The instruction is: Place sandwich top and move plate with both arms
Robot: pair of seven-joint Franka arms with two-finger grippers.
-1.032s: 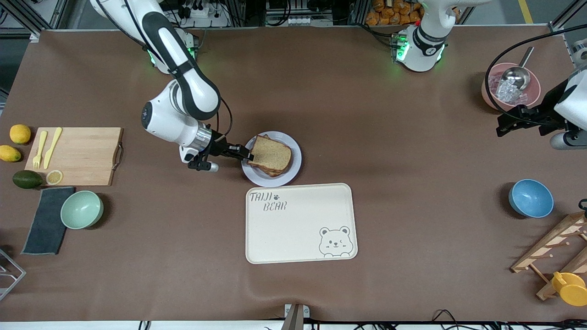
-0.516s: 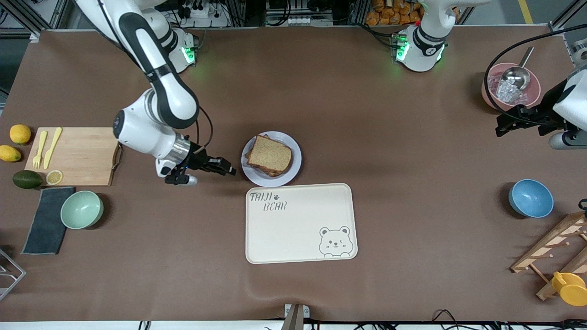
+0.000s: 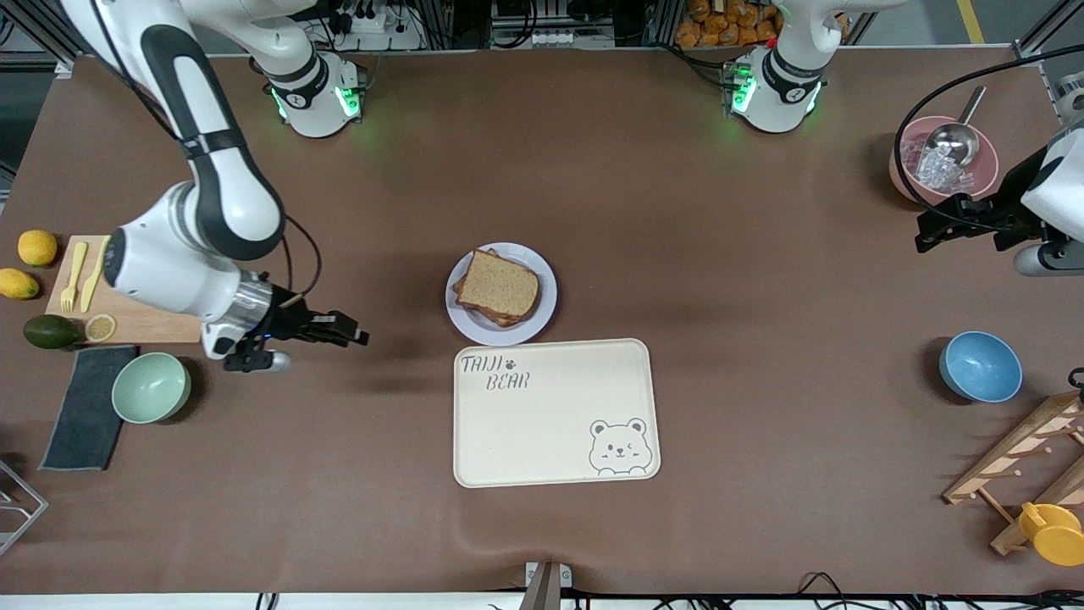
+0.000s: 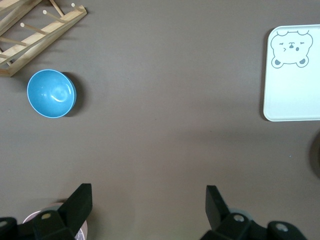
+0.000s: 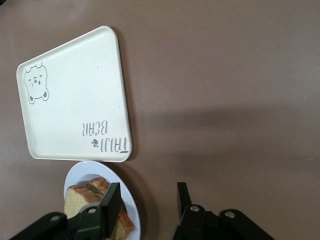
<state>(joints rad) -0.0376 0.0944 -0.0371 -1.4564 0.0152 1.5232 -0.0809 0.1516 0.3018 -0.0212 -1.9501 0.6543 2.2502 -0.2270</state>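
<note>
At the right arm's end of the table lie 2 lemons (image 3: 37, 247), an avocado (image 3: 50, 331) and a wooden cutting board (image 3: 157, 288) bearing a yellow fork and knife (image 3: 86, 273) and a lemon slice (image 3: 101, 327). Nearer the front camera sit a dark cloth (image 3: 85, 409) and, touching its edge, a pale green bowl (image 3: 151, 387).

The right gripper (image 3: 356, 337) hangs well above bare table between the cutting board and the plate (image 3: 546, 292), well apart from the plate. Its jaws stand part open, about half their spread, with nothing between them — the right wrist view shows brown table, the plate's edge and some bread beneath the gap.

The sandwich top (image 3: 499, 285) lies on the stacked sandwich on the plate, near the table's middle, a lower slice peeking out at the edge. Just beside the plate, nearer the front camera, is the cream bear tray (image 3: 555, 413), touching the plate's edge.

Toward the left arm's end stand a pink bowl (image 3: 903, 176) with a metal scoop (image 3: 955, 142) and clear pieces inside, a blue bowl (image 3: 981, 366), a wooden rack (image 3: 1020, 462) and a yellow cup (image 3: 1053, 533).

The left gripper (image 3: 927, 233) waits in the air beside the pink bowl — jaws spread wide and empty.
</note>
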